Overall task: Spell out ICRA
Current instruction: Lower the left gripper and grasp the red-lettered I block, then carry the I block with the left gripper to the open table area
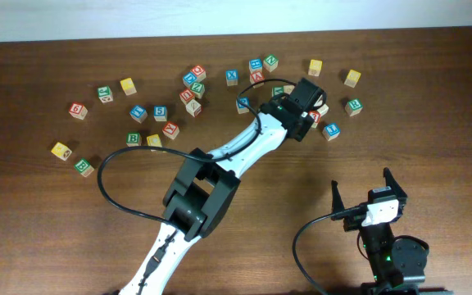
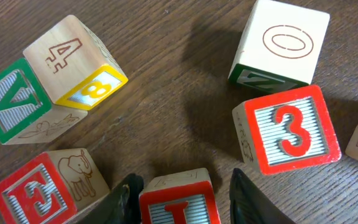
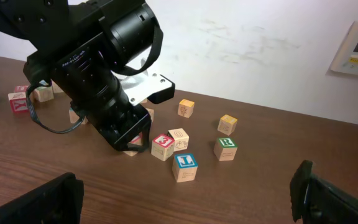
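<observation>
Left fingers [image 2: 124, 200] bracket the small wooden red-printed "I" cube [image 2: 178, 205] on the brown wooden tabletop [image 2: 166, 93], not yet pinching; right fingers [image 3: 328, 199] spread wide.

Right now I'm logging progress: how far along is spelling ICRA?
Done: nothing; cubes lie scattered on the table. In hand: left claw straddles the red I cube, not lifted. Left: placing I, then C, R, A; green R cube sits untouched; right claw open, empty.

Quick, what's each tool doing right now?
Left tool: open, fingers straddling the red I cube, not yet clamped on it.
Right tool: open wide, holding nothing.
</observation>
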